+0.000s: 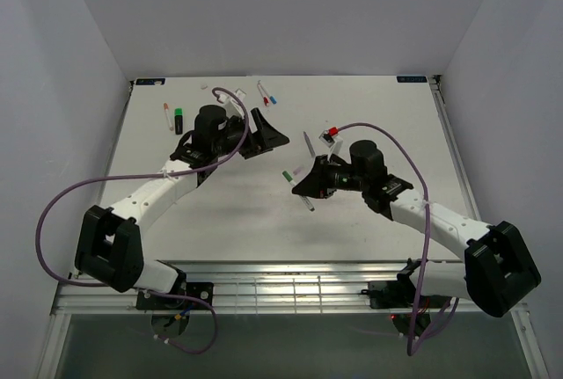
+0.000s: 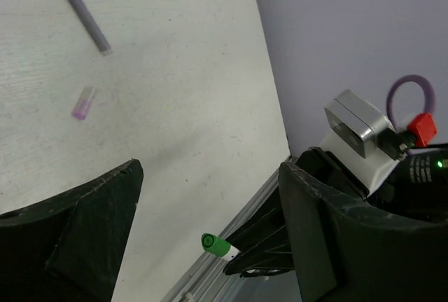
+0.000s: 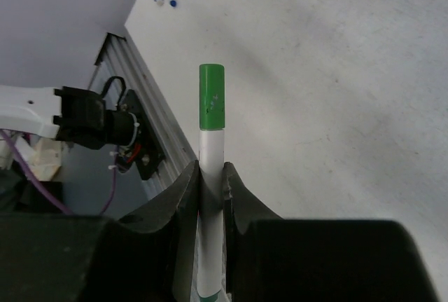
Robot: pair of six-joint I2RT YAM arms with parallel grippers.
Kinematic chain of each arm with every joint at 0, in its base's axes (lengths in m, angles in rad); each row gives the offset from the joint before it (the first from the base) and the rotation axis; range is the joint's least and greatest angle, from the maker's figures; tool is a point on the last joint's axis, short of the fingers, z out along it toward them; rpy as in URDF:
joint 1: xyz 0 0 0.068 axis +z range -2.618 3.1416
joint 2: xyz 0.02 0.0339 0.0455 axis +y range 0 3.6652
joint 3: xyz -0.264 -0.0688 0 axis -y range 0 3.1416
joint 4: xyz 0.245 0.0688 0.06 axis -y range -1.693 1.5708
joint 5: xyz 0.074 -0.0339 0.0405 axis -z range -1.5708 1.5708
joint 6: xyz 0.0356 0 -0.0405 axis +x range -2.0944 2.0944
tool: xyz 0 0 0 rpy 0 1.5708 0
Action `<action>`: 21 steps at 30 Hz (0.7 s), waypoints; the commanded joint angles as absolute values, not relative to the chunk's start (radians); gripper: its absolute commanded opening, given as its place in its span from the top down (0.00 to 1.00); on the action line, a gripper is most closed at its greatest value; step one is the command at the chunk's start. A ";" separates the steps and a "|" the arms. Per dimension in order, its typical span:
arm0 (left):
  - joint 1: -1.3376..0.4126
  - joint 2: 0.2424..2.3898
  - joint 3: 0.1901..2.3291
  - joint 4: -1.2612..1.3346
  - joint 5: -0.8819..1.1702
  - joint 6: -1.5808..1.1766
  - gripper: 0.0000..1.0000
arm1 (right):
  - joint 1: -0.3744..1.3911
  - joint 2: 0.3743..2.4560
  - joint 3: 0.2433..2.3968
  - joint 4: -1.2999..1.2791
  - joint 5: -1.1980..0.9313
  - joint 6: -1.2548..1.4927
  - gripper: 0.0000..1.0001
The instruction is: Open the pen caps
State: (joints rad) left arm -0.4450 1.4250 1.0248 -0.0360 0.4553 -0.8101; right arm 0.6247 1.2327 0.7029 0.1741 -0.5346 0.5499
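Note:
My right gripper [image 3: 211, 170] is shut on the white barrel of a pen [image 3: 211, 146]. Its green pen cap [image 3: 211, 97] sits on the end that sticks out past the fingers. In the top view this gripper [image 1: 304, 187] hovers over the middle of the table, with the green cap [image 1: 287, 174] pointing left. My left gripper [image 1: 274, 134] stands open and empty, up and to the left of that pen. In the left wrist view, the green cap [image 2: 215, 245] shows low between the wide-apart fingers [image 2: 77, 225], touching neither.
A purple-ended pen [image 2: 81, 10] and a loose purple cap [image 2: 83, 102] lie on the table. Further back lie an orange-ended pen [image 1: 166, 115], a black marker with a green end [image 1: 178, 120], and red and blue pens [image 1: 266, 94].

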 commanded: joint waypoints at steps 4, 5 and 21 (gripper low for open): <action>-0.446 1.361 0.977 0.201 0.641 -0.759 0.16 | 0.617 1.163 0.643 0.449 -0.721 0.715 0.92; -0.446 1.353 0.974 0.213 0.647 -0.753 0.16 | 0.614 1.145 0.640 0.449 -0.724 0.722 0.92; -0.446 1.312 0.922 0.351 0.782 -0.836 0.13 | 0.598 1.045 0.598 0.538 -0.744 0.791 0.92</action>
